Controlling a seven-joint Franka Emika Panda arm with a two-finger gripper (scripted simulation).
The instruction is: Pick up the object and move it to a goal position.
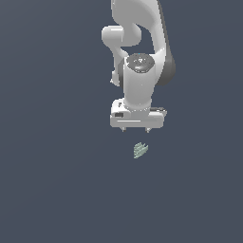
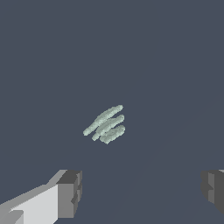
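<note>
Hovering near the tiny pale grey-green ridged lump (image 1: 140, 150), white gripper (image 1: 135, 129) is gaping wide; lump is looking light, rigid, probably best pinched across its ridges.

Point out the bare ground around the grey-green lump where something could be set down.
Nearly all of it is bare. The flat dark surface runs unbroken on both sides of the ridged object and all across the foreground below it. The only crowded patch is directly above the object, where the open gripper and the white arm hang.

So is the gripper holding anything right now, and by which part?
Nothing is held. The gripper is open, and the object lies apart from its fingers.
</note>
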